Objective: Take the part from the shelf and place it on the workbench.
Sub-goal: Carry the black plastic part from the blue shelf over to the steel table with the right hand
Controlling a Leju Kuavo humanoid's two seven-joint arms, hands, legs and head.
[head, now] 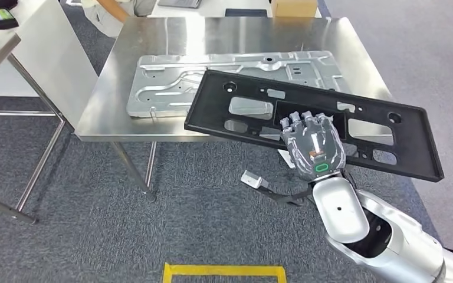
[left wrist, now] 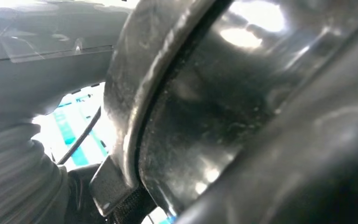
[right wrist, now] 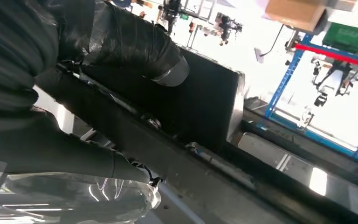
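Head view shows my right hand gripping the black part, a long flat panel with cut-outs, by its near long edge, my fingers curled over onto its top face. I hold the panel slanted across the near right corner of the workbench: its far left end lies over the steel top, while its right end juts out past the near edge above the grey carpet. Whether the panel touches the bench or hangs just above it I cannot tell. Under its far end lies a silver stamped metal plate, flat on the middle of the workbench and partly covered by the black part. A cardboard box sits on a white desk beyond the far edge of the bench. On the carpet near my feet is a yellow tape outline.

From my right wrist, my thumb presses on the dark face of the part, with its edge running through my grip. My left wrist camera looks at dark glossy surfaces close up; how my left hand is set I cannot tell.
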